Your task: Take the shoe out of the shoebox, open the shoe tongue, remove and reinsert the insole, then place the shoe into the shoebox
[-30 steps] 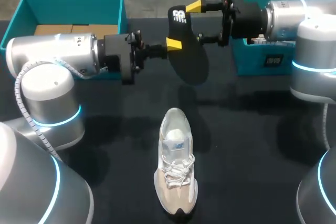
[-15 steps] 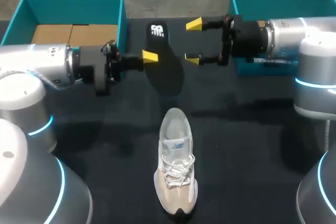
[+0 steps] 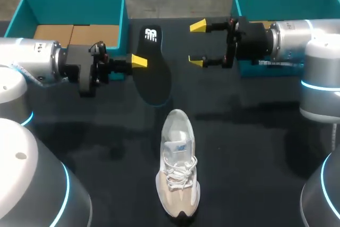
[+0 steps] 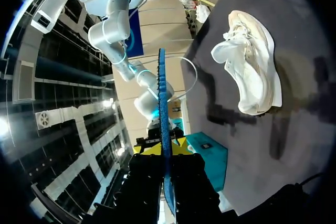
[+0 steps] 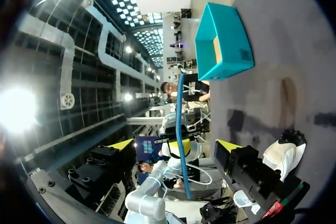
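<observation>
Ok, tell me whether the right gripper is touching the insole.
Apart. The head view shows dark table between the right gripper and the insole, which the left gripper holds.

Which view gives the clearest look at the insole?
The head view: the insole shows nearly its whole flat face, held at one edge by the left gripper. The left wrist view shows it only edge-on, a thin blue line between that gripper's fingers; the right wrist view likewise, ahead of the open right gripper.
</observation>
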Robot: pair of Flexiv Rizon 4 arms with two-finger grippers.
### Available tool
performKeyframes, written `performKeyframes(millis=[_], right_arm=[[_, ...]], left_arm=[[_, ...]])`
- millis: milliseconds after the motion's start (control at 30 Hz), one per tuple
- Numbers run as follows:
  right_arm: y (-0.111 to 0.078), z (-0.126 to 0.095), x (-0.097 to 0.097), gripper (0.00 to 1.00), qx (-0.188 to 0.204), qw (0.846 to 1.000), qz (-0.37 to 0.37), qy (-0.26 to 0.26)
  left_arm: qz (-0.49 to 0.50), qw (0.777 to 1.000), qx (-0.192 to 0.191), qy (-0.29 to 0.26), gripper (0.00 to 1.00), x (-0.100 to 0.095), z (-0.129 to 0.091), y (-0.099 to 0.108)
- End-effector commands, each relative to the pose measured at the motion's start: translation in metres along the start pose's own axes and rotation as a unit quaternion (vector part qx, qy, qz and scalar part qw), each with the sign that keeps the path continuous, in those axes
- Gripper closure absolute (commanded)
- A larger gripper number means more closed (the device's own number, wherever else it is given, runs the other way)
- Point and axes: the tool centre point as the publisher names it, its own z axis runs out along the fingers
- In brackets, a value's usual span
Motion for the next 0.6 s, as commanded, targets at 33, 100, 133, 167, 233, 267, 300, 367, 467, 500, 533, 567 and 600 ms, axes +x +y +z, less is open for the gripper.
performKeyframes(millis=[33, 100, 133, 167, 233, 267, 300, 367, 467, 500, 533, 567, 600], right_arm=[[-0.001, 0.0, 0.0, 0.0, -0.001, 1.0, 0.0, 0.0], [-0.001, 0.0, 0.0, 0.0, -0.001, 1.0, 0.0, 0.0], [-0.001, 0.0, 0.0, 0.0, -0.001, 1.0, 0.0, 0.0], [-0.001, 0.0, 0.0, 0.0, -0.001, 1.0, 0.0, 0.0], [-0.001, 0.0, 0.0, 0.0, -0.001, 1.0, 0.0, 0.0], [-0.001, 0.0, 0.0, 0.0, -0.001, 1.0, 0.0, 0.0], [-0.001, 0.0, 0.0, 0.0, -0.001, 1.0, 0.0, 0.0], [-0.001, 0.0, 0.0, 0.0, -0.001, 1.0, 0.0, 0.0], [-0.001, 0.0, 0.0, 0.0, -0.001, 1.0, 0.0, 0.0], [-0.001, 0.0, 0.0, 0.0, -0.001, 1.0, 0.0, 0.0], [-0.001, 0.0, 0.0, 0.0, -0.001, 1.0, 0.0, 0.0], [-0.001, 0.0, 0.0, 0.0, -0.001, 1.0, 0.0, 0.0], [-0.001, 0.0, 0.0, 0.0, -0.001, 1.0, 0.0, 0.0]], left_arm=[[0.001, 1.0, 0.0, 0.0, 1.0, 0.0, 0.0, 0.0], [0.001, 1.0, 0.0, 0.0, 1.0, 0.0, 0.0, 0.0], [0.001, 1.0, 0.0, 0.0, 1.0, 0.0, 0.0, 0.0], [0.001, 1.0, 0.0, 0.0, 1.0, 0.0, 0.0, 0.0], [0.001, 1.0, 0.0, 0.0, 1.0, 0.0, 0.0, 0.0], [-0.012, 1.0, 0.0, -0.003, 1.0, 0.0, -0.004, 0.001], [-0.028, 1.0, -0.006, -0.006, 1.0, -0.001, -0.008, 0.003], [-0.063, 0.998, 0.002, -0.02, 1.0, -0.003, -0.017, 0.005], [-0.11, 0.994, 0.004, -0.025, 1.0, -0.005, -0.029, 0.008], [-0.124, 0.992, 0.003, -0.022, 1.0, -0.006, -0.032, 0.009], [-0.144, 0.989, -0.001, -0.017, 1.0, -0.007, -0.035, 0.008], [-0.168, 0.986, 0.0, -0.016, 1.0, -0.008, -0.037, 0.009], [-0.195, 0.981, -0.001, -0.011, 1.0, -0.009, -0.039, 0.011]])
